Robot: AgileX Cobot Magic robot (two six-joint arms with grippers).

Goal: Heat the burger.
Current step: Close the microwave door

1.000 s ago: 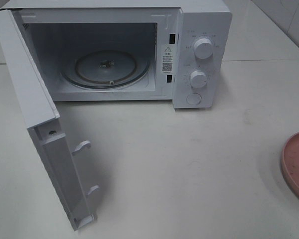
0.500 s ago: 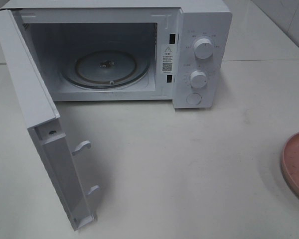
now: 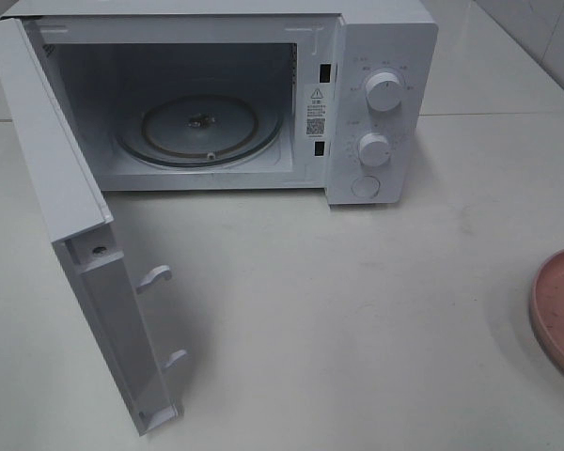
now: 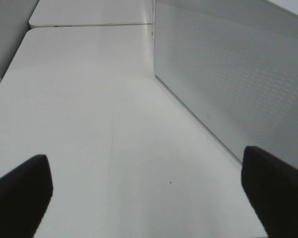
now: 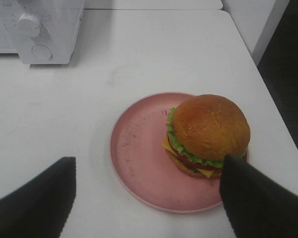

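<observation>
Just beyond right pincer (image 5: 148, 198), burger (image 5: 208, 134)

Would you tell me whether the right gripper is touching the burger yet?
Cannot tell. In the right wrist view, one finger overlaps the burger, hiding any gap; the right gripper is open.

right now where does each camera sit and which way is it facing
exterior high: mounted high, looking down at the white microwave with its door swung open, glass turntable bare; round pink plate at the right edge; no arm shows.
left wrist: low over the white table, facing the door's dotted panel; dark fingertips spread.
right wrist: above the tall golden-bun burger on the plate; fingertips wide apart.
shared: exterior and right wrist both show the plate and microwave knobs.
</observation>
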